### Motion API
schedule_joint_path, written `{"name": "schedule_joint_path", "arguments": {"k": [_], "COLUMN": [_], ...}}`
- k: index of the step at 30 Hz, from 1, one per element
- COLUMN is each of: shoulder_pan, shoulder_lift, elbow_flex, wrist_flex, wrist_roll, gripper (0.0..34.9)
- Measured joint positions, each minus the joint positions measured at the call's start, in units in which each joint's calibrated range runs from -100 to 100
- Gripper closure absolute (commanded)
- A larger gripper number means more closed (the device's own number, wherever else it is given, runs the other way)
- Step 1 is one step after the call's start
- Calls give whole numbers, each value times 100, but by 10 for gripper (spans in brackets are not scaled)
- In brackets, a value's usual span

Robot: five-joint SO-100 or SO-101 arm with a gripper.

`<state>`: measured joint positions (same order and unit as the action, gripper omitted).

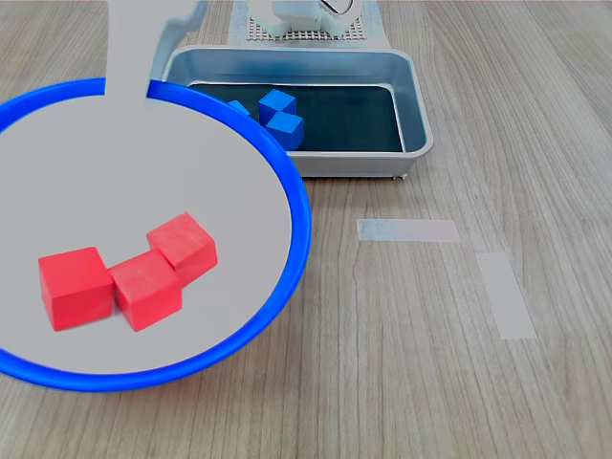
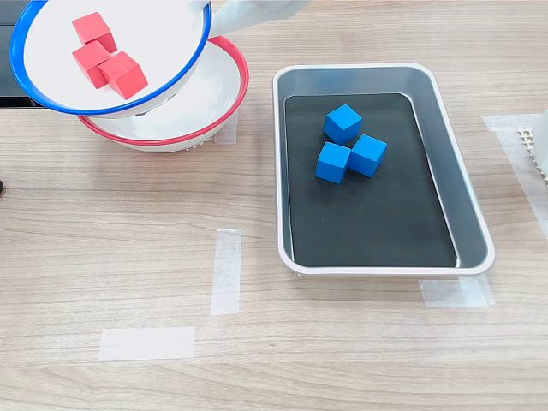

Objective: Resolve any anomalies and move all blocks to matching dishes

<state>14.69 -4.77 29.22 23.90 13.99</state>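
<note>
Blue-rimmed dish (image 2: 34,86): upper left of the second exterior view, tilted, overlapping the red-rimmed dish (image 2: 227,98).
Red blocks (image 2: 107,58): 3, clustered inside the blue-rimmed dish, touching.
Blue blocks (image 2: 349,144): 3, close together in the silver tray (image 2: 385,265), right of centre.
Claw: partly visible at the top of both exterior views, holding the blue-rimmed dish.
Worktop (image 2: 128,257): wooden, with tape strips.

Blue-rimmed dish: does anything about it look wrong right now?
Yes. The blue-rimmed dish holds three red blocks, a colour mismatch, and in the second exterior view it is held tilted over the red-rimmed dish instead of flat on the table. The three blue blocks lie in the metal tray. The gripper is partly visible, holding the blue-rimmed dish.
</note>
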Motion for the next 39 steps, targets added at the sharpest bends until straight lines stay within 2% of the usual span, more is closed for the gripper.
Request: {"name": "schedule_joint_path", "arguments": {"k": [6, 13, 17, 24, 33, 39], "shoulder_pan": [-292, -1133, -1593, -2354, -2442, -2531], "shoulder_lift": [-341, -563, -563, -503, 273, 529], "elbow_flex": [-18, -163, -154, 717, 1080, 1080], "wrist_flex": [171, 987, 1036, 163, -644, -840], "wrist_roll": [-117, -366, -503, -567, -410, -400], "gripper": [349, 349, 349, 349, 349, 349]}}
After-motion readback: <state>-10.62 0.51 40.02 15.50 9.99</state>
